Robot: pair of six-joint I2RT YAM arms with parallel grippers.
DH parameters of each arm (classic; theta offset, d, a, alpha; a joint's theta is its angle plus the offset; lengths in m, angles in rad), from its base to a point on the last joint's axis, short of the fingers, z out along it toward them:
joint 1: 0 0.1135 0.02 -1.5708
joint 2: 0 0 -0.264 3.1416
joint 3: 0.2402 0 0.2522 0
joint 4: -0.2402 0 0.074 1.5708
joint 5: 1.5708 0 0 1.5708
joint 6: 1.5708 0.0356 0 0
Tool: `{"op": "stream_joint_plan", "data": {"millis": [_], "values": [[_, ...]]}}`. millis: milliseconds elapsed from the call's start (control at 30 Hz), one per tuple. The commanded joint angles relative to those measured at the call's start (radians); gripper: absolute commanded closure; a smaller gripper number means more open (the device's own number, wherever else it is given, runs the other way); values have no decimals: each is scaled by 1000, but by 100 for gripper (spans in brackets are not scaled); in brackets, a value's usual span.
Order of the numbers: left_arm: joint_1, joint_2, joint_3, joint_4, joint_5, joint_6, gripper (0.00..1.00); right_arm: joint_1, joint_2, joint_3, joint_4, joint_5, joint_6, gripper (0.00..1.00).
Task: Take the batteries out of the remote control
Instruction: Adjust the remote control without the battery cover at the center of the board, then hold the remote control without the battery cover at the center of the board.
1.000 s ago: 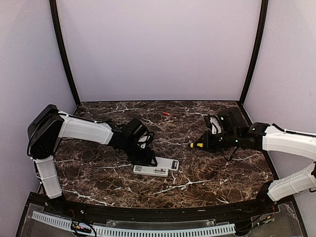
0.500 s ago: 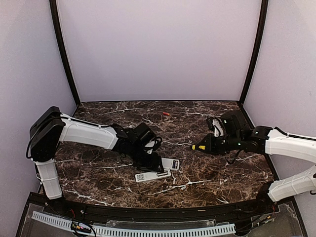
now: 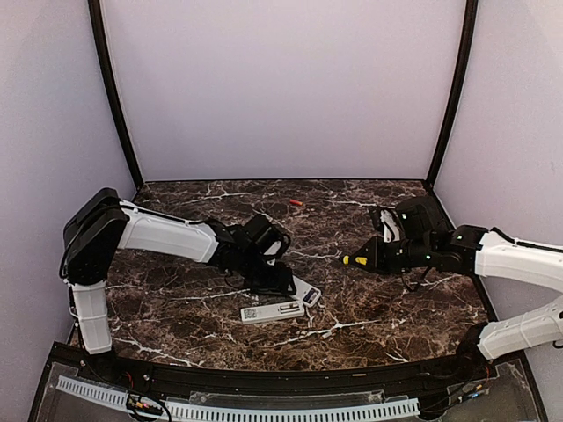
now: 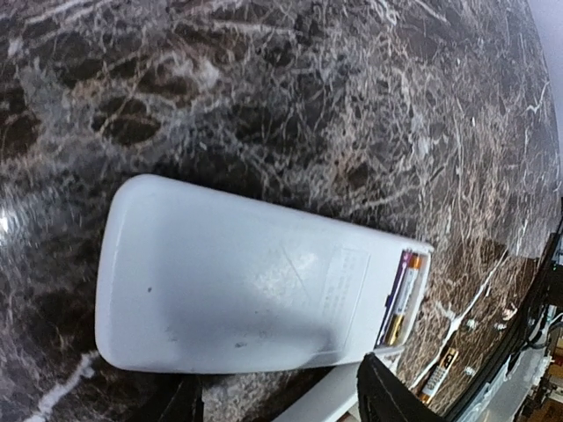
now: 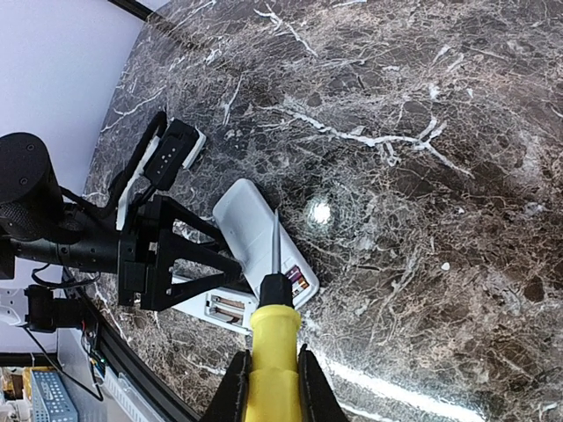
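Two batteries lie side by side in the open end compartment of the white remote control on the marble table. Your left gripper is just beside them, fingers spread wide, gripping nothing. Your right gripper, well apart, clamps a yellow-handled tool.
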Motion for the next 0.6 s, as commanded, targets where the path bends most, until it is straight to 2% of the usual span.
{"op": "stream_joint_plan", "data": {"millis": [0, 300, 567], "values": [[28, 38, 29, 71, -28, -2, 40, -5, 9, -2, 31, 10, -23, 100], [81, 130, 112, 143, 71, 12, 40, -6, 35, 10, 6, -90, -139, 100], [93, 145, 133, 103, 149, 157, 44, 5, 96, 28, 7, -179, -205, 100]]}}
